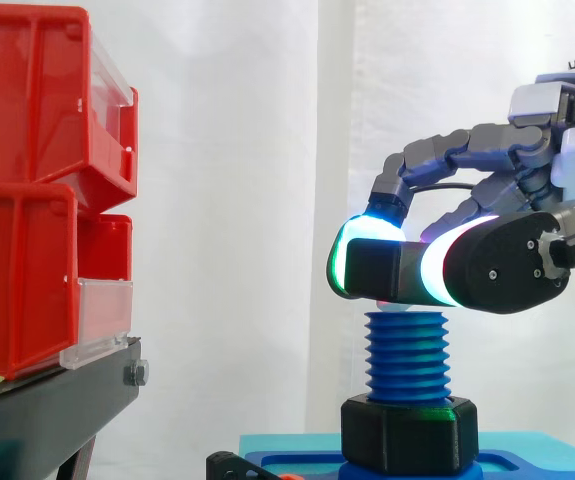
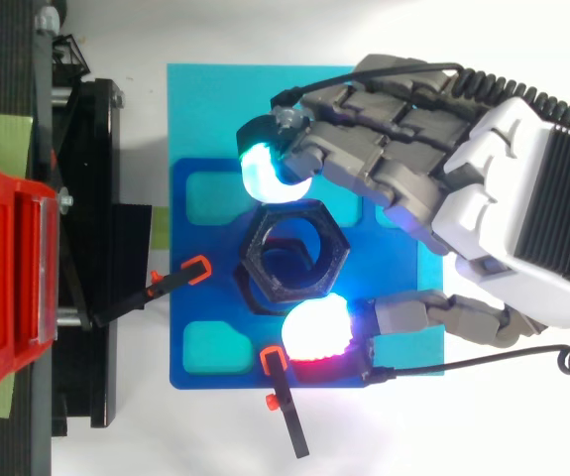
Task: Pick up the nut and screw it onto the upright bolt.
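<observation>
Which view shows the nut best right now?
Top view: the nut shows its whole hexagon and hole, pinched by the robot hand. Side view shows its dark flank edge-on, above the bolt.

Open room is seen between red bins [image 1: 37, 190] and bolt [image 1: 407, 350]. Space above the bolt is taken by the nut [image 2: 294, 260], pinched in the hand [image 2: 508, 188]. Clamps [image 2: 177, 280] are set at the edges of the plate [image 2: 200, 367].
</observation>
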